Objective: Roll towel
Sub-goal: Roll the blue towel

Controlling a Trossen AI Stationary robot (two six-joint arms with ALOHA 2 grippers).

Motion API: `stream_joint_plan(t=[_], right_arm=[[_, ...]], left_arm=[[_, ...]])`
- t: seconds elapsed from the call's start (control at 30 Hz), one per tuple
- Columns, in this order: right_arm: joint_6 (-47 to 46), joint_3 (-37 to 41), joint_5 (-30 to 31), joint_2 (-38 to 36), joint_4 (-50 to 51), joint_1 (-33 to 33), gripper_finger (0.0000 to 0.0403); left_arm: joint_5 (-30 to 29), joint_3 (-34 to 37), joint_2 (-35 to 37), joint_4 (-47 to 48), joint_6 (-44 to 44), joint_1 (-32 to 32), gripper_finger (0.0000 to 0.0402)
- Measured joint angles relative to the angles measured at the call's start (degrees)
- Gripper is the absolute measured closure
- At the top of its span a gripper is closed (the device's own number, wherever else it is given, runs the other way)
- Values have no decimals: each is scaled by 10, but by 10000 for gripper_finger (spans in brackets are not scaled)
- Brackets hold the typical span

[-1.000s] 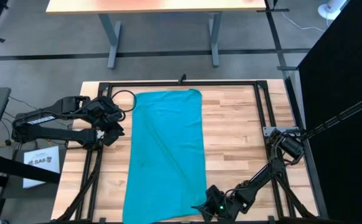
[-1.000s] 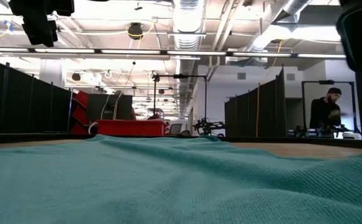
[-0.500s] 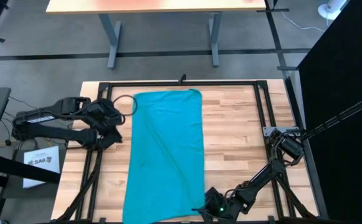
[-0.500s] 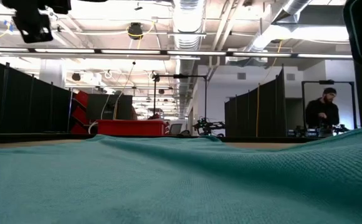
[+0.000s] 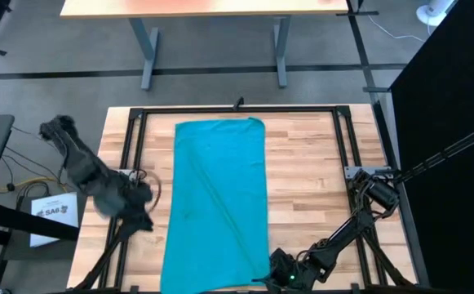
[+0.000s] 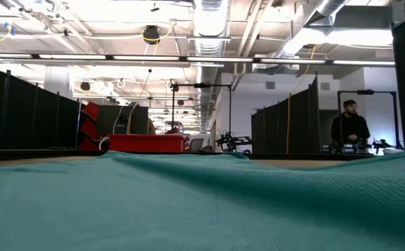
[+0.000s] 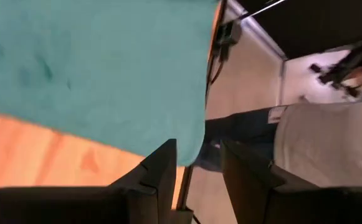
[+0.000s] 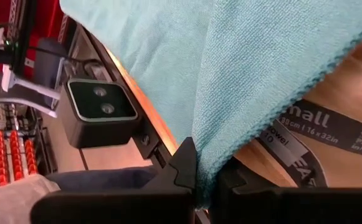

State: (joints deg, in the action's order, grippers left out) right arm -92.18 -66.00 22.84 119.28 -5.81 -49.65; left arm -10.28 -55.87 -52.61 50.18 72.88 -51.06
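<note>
Your right gripper [image 8: 207,167] is clamped on the near right corner of the towel [image 5: 218,200], the cloth edge pinched between its dark fingers [image 8: 182,163] and pulled up off the wood. Just beyond those fingers, under the raised cloth, a grey strap-like label [image 8: 327,134] lies on the table [image 5: 310,175]; you can read "mall", "16 x 32in" and part of "owel" on it, the rest being cut off or covered. Beside the gripper, at the table's near edge, sits a small dark camera box [image 8: 100,112] with two lenses.

From above, your right arm reaches from its base [image 5: 373,189] at the table's right edge down to the near edge, folded low, with the wrist at the towel's corner [image 5: 279,269].

Your left gripper [image 7: 199,168] has its jaws apart with nothing between them. It hangs off the towel's left long edge, and its arm [image 5: 98,175] shows blurred over the table's left side. A white sheet [image 5: 55,214] lies on the floor beside that arm, marked "SAS" as far as you can read.

Lengthwise down the middle of the table the towel lies flat, a faint diagonal crease crossing it. A person [image 6: 349,129] stands far behind in the room.
</note>
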Motion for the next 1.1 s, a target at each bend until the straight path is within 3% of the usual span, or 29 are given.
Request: stream_joint_plan(t=[0.1, 0.2, 0.4, 0.5, 0.67, 0.87, 1.1], right_arm=[[10, 0, -7, 0, -1, -1, 403], [24, 0, -23, 0, -2, -1, 403], [38, 0, -53, 0, -2, -1, 403], [39, 0, -60, 0, -2, -2, 403], [38, 0, -63, 0, -1, -1, 403], [40, 0, -64, 0, 1, -1, 403], [42, 0, -64, 0, 2, -1, 403]], left_arm=[[-39, 0, -73, -39, 65, -71, 293], [-39, 0, -157, -85, 80, -110, 293], [11, -1, -308, -234, 6, -138, 293], [34, -39, -377, -278, -53, -147, 293], [54, -131, -473, -188, -163, -147, 293], [45, -186, -544, -148, -259, -141, 293], [19, -193, -565, -158, -293, -145, 293]])
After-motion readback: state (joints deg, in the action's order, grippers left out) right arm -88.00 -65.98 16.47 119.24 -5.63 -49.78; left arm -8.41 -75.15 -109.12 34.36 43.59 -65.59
